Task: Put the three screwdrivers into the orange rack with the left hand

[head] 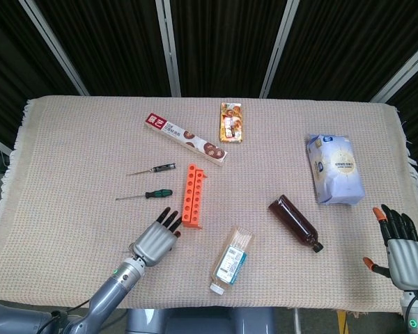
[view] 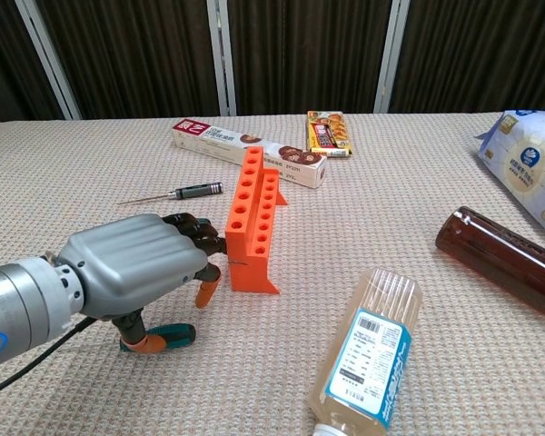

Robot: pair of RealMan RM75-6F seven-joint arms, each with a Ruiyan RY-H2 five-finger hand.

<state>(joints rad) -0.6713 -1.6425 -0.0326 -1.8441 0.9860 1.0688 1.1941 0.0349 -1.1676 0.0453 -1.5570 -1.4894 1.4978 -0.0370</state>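
The orange rack [head: 191, 195] [view: 254, 218] stands upright mid-table with its holes empty. A black-handled screwdriver [head: 153, 169] [view: 182, 193] and a green-handled screwdriver [head: 146, 195] lie to its left. My left hand [head: 159, 240] [view: 141, 263] hovers just in front of the rack's near end, fingers apart and pointing at it, holding nothing. It covers the second green screwdriver in the head view. In the chest view that tool's green handle [view: 171, 336] shows under the hand, by the thumb tip. My right hand [head: 403, 250] hovers open at the table's front right edge.
A red-and-white biscuit box [head: 186, 139] and a snack packet [head: 231, 122] lie behind the rack. To its right lie a brown bottle [head: 295, 223] and a clear bottle [head: 231, 259] on their sides. A blue-and-white bag [head: 336, 169] lies at the far right.
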